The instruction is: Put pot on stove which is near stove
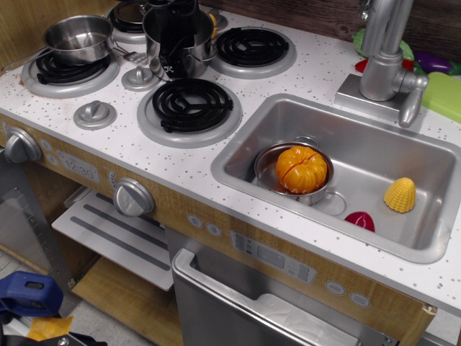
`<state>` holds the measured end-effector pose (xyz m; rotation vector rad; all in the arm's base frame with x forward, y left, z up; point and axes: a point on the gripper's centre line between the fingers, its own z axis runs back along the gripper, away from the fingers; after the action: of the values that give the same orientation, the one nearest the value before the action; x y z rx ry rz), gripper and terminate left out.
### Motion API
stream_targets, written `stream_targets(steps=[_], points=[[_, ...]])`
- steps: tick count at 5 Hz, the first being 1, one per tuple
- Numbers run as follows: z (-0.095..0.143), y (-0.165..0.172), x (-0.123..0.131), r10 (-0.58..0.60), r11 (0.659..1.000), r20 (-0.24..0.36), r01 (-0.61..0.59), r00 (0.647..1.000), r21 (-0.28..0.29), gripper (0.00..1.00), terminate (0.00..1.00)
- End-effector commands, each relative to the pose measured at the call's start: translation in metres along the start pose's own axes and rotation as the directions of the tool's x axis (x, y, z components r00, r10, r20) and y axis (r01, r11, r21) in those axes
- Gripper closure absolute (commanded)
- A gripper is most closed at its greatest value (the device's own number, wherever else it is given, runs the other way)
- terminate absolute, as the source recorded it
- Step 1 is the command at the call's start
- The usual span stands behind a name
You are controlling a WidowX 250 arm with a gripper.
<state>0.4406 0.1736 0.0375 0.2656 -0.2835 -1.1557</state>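
Landmark: the front round burner, black spiral coil in a silver-grey ring (190, 109).

- Far left of it: shallow steel saucepan with flared rim (78, 37), sitting on another coil burner.
- Left, near: two small grey knob-like discs (94, 114).
- Just behind it: tall shiny stainless-steel pot (181, 42), standing on the white speckled countertop (238, 86) between burners, not on any coil.
- Black gripper (173, 50) reaches into the pot; whether it clenches the wall cannot be told.
- Right of it: steel sink (403, 249) holding a small low pot with an orange toy pumpkin (301, 169).

Risk, as judged: an off-centre wall grip could tilt the tall pot when lifted; a low carry could catch the burner ring.
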Motion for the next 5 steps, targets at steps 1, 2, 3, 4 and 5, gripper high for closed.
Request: stream_targets(steps=[1,2,3,4,5], points=[[0.016,0.016,-0.008,0.004,0.999,-0.017,-0.003,1.000,0.054,1.00,0.00],[0.023,0.015,-0.009,0.002,0.998,-0.048,0.002,0.999,0.066,1.00,0.00],[0.033,0.018,-0.008,-0.012,0.997,-0.060,0.016,0.998,0.072,1.00,0.00],[0.043,0.025,-0.005,-0.007,0.997,-0.066,0.012,0.998,0.077,1.00,0.00],[0.061,0.032,0.004,0.022,0.998,-0.085,-0.016,0.996,0.066,1.00,0.00]])
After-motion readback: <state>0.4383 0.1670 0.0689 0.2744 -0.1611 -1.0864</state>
